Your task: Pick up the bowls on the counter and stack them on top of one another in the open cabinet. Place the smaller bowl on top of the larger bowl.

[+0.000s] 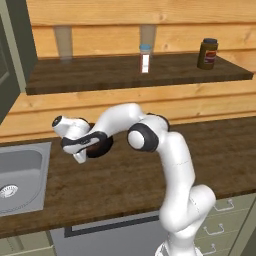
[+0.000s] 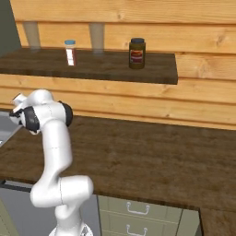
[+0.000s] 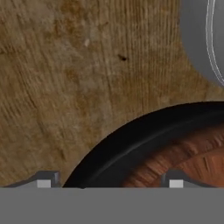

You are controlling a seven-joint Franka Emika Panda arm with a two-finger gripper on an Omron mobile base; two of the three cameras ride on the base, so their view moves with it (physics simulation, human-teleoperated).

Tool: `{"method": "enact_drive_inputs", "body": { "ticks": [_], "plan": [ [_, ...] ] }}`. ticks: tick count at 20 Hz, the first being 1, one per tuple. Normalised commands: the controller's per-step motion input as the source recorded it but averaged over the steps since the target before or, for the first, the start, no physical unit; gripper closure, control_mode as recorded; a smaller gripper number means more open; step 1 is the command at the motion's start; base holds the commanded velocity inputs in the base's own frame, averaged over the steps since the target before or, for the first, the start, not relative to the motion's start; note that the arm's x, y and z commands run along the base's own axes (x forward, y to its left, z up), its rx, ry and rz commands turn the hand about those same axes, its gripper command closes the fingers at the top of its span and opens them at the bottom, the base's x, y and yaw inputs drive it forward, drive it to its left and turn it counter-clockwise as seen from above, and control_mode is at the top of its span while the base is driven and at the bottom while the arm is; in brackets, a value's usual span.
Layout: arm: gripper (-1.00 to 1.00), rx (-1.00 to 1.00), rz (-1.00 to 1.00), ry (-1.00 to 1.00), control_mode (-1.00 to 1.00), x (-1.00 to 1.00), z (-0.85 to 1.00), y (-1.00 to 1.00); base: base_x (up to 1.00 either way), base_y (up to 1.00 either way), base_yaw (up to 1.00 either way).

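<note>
A glossy black bowl (image 1: 100, 148), reddish-brown inside, sits on the dark wood counter (image 1: 125, 175) just right of the sink. My hand reaches down over its left side, and the gripper (image 1: 81, 156) is low against the bowl. In the hand view the bowl (image 3: 144, 148) curves across the lower right. The gripper (image 3: 109, 183) is open and straddles the black rim, one fingertip (image 3: 43, 182) outside over the counter (image 3: 65, 87) and the other inside over the brown lining. The olive-green frame of a wall cabinet (image 1: 15, 65) edges the upper left; its inside is hidden.
The grey steel sink (image 1: 20, 175) lies left of the bowl, its corner (image 3: 201, 39) near the hand. A dark wall shelf (image 1: 135, 72) above carries a small white jar (image 1: 145, 59) and a brown jar (image 1: 207, 53). Drawers with handles (image 2: 138, 209) sit below the counter (image 2: 138, 152).
</note>
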Motion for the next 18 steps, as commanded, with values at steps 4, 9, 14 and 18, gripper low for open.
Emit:
{"method": "enact_drive_inputs", "body": {
  "ticks": [4, 9, 14, 18],
  "plan": [
    [1.00, -0.04, 0.00, -0.17, -1.00, 0.10, -0.43, 0.00, 0.00, 0.00, 0.00],
    [1.00, 0.00, 0.00, 0.01, -1.00, -0.32, 0.08, 0.00, 0.00, 0.00, 0.00],
    [1.00, 0.01, -0.05, 0.01, -1.00, -1.00, 0.67, -0.21, 0.00, 0.00, 0.00],
    [1.00, 0.00, -0.10, -0.11, -1.00, -1.00, 0.31, -0.94, 0.00, 0.00, 0.00]
  ]
}}
